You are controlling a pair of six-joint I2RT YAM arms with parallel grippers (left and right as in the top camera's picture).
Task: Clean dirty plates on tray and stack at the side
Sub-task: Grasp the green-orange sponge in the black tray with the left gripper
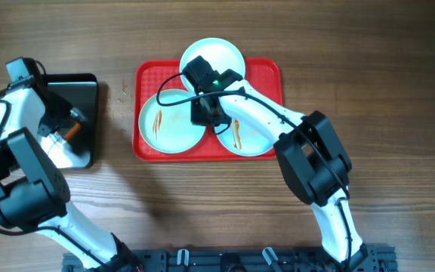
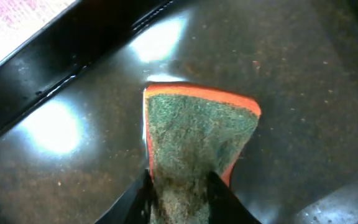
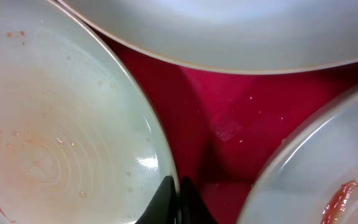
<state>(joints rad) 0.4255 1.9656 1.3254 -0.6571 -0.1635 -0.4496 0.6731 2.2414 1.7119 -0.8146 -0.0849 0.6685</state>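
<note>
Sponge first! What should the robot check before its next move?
1. Left claw pinching the sponge: ok.
2. Sponge lifted off the black pan: cannot tell.
3. Right claw shut, holding the left plate's rim: ok.
4. Sauce gone: not ok, the left plate and the right plate show streaks.
5. Right claw out of the sponge's way: not ok, it hangs low over the tray between those two.

Three plates (image 1: 174, 121) crowd the red tray (image 1: 146, 72), leaving only a narrow red gap between their rims, where the right end effector (image 3: 173, 190) sits closed on the left plate's rim. The right arm (image 1: 263, 113) crosses the tray's right half. A strip of bare desk (image 1: 119, 174) separates the tray from the black pan (image 1: 89, 79)
</note>
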